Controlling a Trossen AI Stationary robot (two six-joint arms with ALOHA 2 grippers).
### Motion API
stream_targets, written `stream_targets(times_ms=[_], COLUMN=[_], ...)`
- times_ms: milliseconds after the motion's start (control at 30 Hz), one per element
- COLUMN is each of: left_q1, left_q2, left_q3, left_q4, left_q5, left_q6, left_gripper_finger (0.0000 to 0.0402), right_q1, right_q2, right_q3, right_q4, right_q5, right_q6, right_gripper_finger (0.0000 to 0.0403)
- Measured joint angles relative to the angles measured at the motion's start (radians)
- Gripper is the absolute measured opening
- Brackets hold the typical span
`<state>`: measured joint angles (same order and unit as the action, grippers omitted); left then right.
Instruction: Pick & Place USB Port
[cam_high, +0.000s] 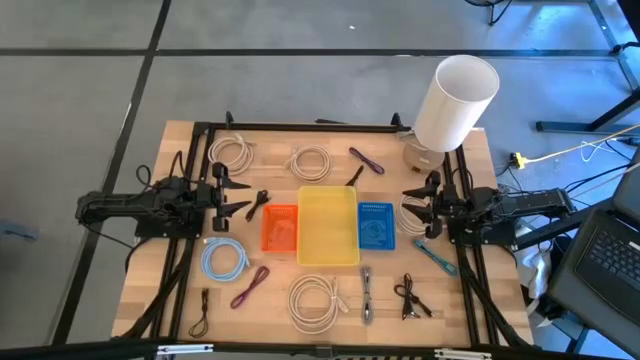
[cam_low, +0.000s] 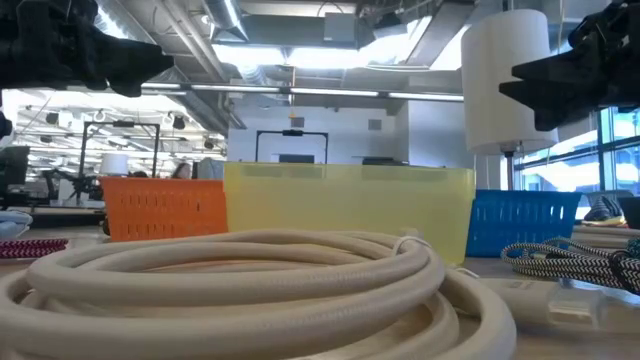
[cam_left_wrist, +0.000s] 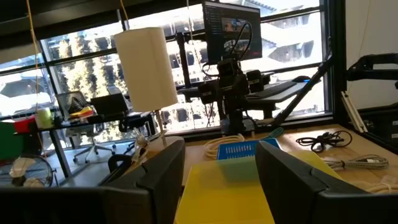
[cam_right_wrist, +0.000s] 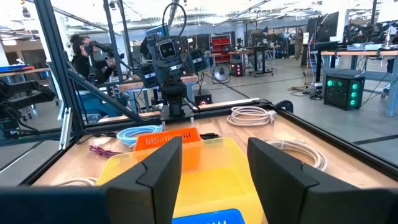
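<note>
Three bins stand side by side mid-table: orange (cam_high: 280, 228), yellow (cam_high: 328, 225) and blue (cam_high: 376, 225). Around them lie several coiled cables: white ones (cam_high: 318, 300) (cam_high: 232, 152) (cam_high: 311, 162), a blue one (cam_high: 224, 260), purple ones (cam_high: 250, 285), black ones (cam_high: 411, 297) and a braided one (cam_high: 367, 293). My left gripper (cam_high: 243, 197) (cam_left_wrist: 217, 155) hovers open, level, left of the orange bin, pointing at the bins. My right gripper (cam_high: 412, 207) (cam_right_wrist: 214, 155) hovers open, level, right of the blue bin, facing them. Neither holds anything.
A tall white cylinder (cam_high: 455, 100) on a stand rises at the far right corner. A black frame (cam_high: 300, 127) runs round the table's edges. A teal cable (cam_high: 435, 255) lies near the right arm. A white coil (cam_low: 250, 270) fills the low view's foreground.
</note>
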<state>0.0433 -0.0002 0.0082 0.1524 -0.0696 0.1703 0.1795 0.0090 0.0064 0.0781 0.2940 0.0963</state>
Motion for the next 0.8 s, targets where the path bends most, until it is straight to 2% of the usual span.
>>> stream_targets(times_ms=[200,500,667,800], left_q1=[0.000,0.000,0.000,0.000], left_q2=[0.000,0.000,0.000,0.000], left_q3=[0.000,0.000,0.000,0.000], left_q4=[0.000,0.000,0.001,0.023], left_q5=[0.000,-0.001,-0.105,-0.206], left_q6=[0.000,0.000,0.004,0.050], left_gripper_finger=[0.0191,0.0191,0.0191,0.0191], right_q1=[0.000,0.000,0.000,0.000], right_q2=[0.000,0.006,0.062,0.192], right_q3=[0.000,0.022,0.124,0.256], right_q4=[0.062,0.344,0.348,0.351], right_q5=[0.000,0.000,0.010,0.027], right_q6=[0.000,0.076,0.041,0.060], right_gripper_finger=[0.0184,0.0184,0.0184,0.0184])
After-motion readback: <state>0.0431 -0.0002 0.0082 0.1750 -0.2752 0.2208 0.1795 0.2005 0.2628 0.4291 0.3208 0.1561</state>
